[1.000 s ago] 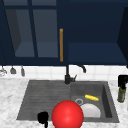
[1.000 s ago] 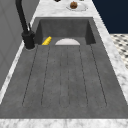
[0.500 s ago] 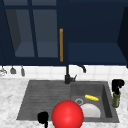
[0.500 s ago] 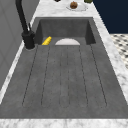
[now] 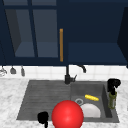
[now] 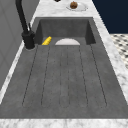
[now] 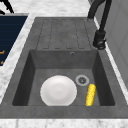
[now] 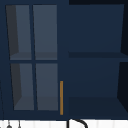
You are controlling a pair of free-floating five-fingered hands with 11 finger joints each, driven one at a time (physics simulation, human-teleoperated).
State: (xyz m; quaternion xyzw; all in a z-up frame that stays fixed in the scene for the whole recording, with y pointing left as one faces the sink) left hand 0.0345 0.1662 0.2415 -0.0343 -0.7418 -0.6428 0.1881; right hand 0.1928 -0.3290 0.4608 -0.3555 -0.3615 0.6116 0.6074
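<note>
Green bottle (image 5: 112, 100): upright in the air, held by the right hand
Hanging utensils (image 5: 12, 70): far left, against the white tiled wall, above the marble counter (image 5: 10, 100)
Wall cabinet (image 8: 95, 57): dark blue, glass door at left, open shelves at right, upright orange handle (image 5: 61, 45) between the two
Left hand (image 5: 43, 117): in the air at the front left corner of the sink, just left of the red ball, touching nothing visible; curled or straight fingers impossible to tell
Draining board (image 6: 65, 82): grooved grey left half of the sink, bare
Red ball (image 5: 67, 115): large, round, at the front edge of the sink, covering part of the basin's front in the front view
Tap (image 5: 67, 76): black, at the back rim, between draining board and basin, spout curving right
Drain (image 7: 82, 80): on the basin floor, between plate and corn cob
White plate (image 7: 58, 91): flat on the basin floor, toward the front
Corn cob (image 7: 90, 94): yellow, lying on the basin floor near the back wall, just beside the plate
Right hand (image 5: 113, 84): clasped over the top of the green bottle, fingers curled round it
Small dish (image 6: 76, 6): on the counter beyond the basin's right end, with a brown round thing (image 6: 73, 4) on it
</note>
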